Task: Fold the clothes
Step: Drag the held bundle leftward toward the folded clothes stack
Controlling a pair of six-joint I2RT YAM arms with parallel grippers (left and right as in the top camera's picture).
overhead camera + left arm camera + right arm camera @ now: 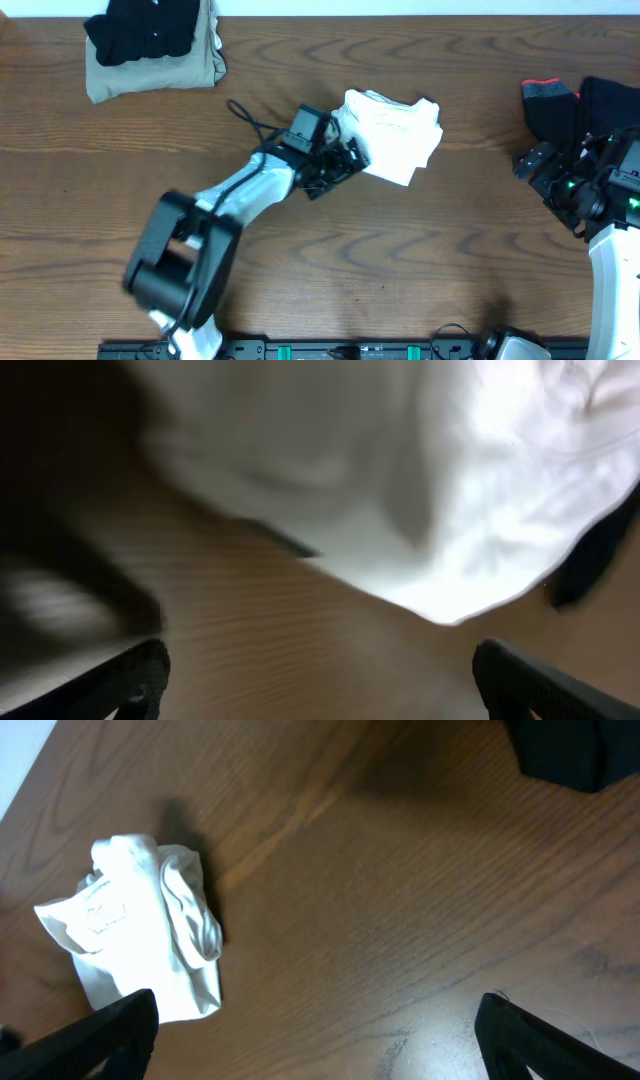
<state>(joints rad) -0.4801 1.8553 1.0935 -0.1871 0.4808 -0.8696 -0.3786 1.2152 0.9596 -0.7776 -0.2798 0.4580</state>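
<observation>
The white shirt (392, 132) lies in a small folded bundle at the middle of the table; it also fills the top of the left wrist view (400, 480) and sits at the left of the right wrist view (140, 935). My left gripper (340, 165) is open just beside the bundle's left edge, and its fingers (135, 680) straddle bare wood (320, 690) with nothing between them. My right gripper (545, 172) is open at the far right, well away from the shirt, with nothing between its fingertips (320, 1040).
A black garment on a khaki one (155, 45) is stacked at the back left corner. More black clothes (595, 105), one with a red trim, lie at the back right, beside the right arm, and show as black cloth (570, 750) in the right wrist view.
</observation>
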